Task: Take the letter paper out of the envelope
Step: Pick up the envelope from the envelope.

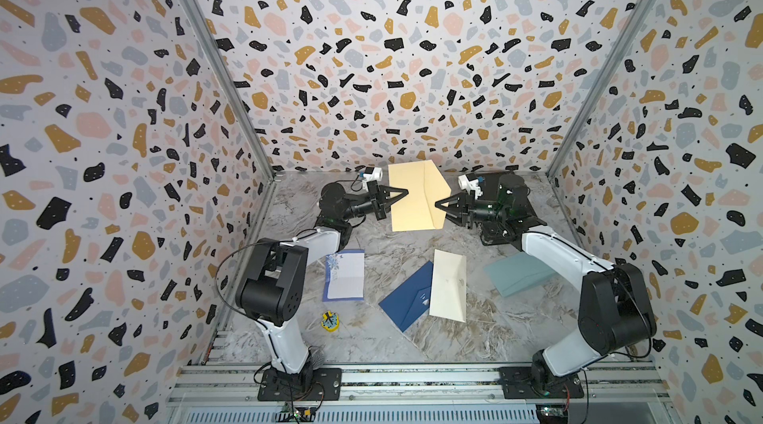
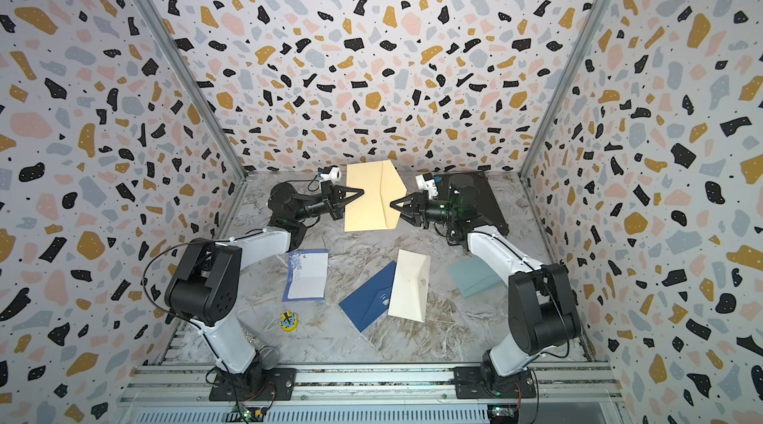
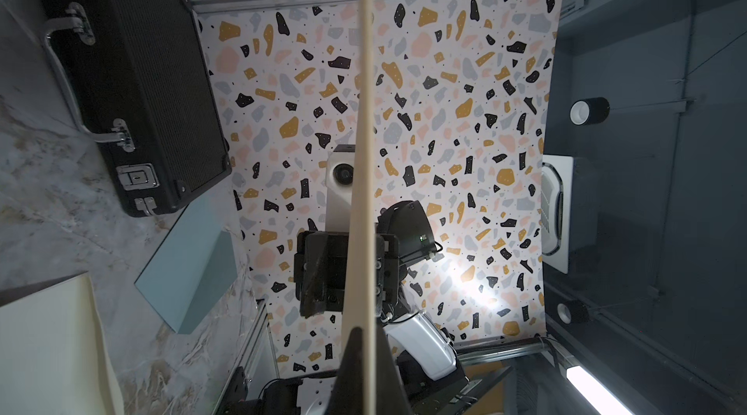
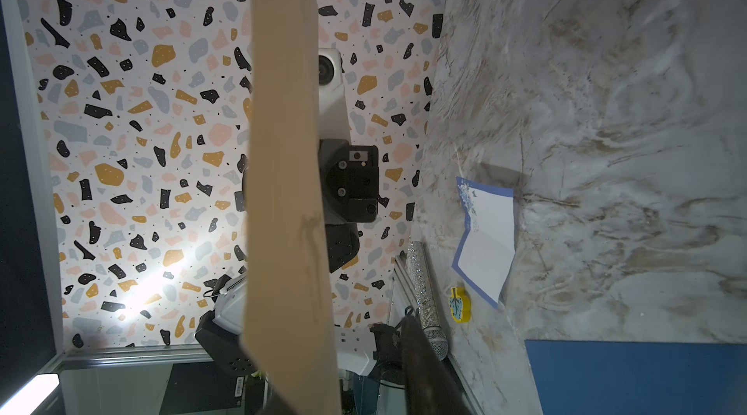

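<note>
Envelope (image 1: 413, 199) held aloft over the table (image 1: 413, 343): at left, my left gripper (image 1: 406, 193) pinched its edge; at right, my right gripper (image 1: 438, 204) stood, jaws slightly parted, by the flap (image 1: 438, 184). No letter showed from it; extraction, I judged, remained.

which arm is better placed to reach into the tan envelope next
Probably right: the right claw sits open at the tan envelope's flap end; the left claw is shut on the opposite edge.
</note>
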